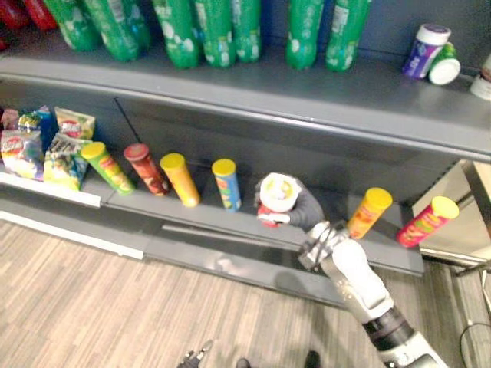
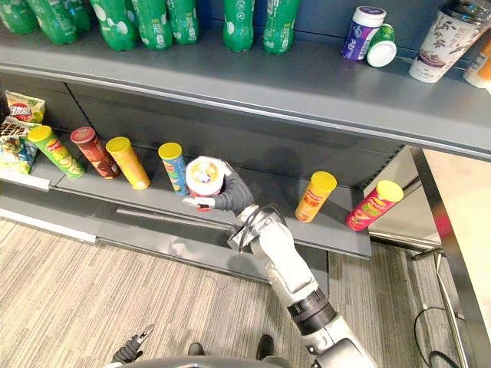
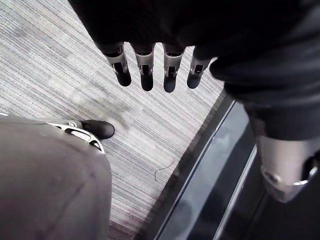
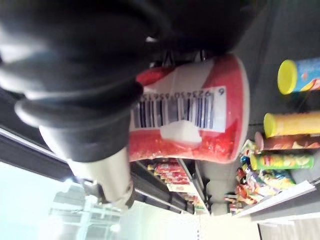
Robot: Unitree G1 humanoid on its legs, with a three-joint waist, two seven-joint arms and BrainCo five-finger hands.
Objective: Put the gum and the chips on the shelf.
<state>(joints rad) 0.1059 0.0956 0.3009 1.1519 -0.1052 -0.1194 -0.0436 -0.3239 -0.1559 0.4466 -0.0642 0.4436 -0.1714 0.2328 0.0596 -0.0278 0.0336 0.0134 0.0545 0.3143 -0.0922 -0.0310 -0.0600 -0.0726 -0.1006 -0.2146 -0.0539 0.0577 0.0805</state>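
Right hand (image 1: pixel 307 208) is clamped on the gum bottle (image 1: pixel 278 192), fingers curled round its red-and-white body, white lid facing up. It's at the lower shelf (image 1: pixel 199 218), though whether the base touches is hard to tell. Just to the hand's left stands a blue can (image 1: pixel 226 184); further to its right, an orange can (image 1: pixel 370 211). Up and to the right of the hand, a purple-and-white tub (image 1: pixel 426 50) sits on the upper shelf (image 1: pixel 307 92). Left hand (image 3: pixel 146 70) hangs over the floor (image 3: pixel 75 60), fingers straight and apart, holding nothing.
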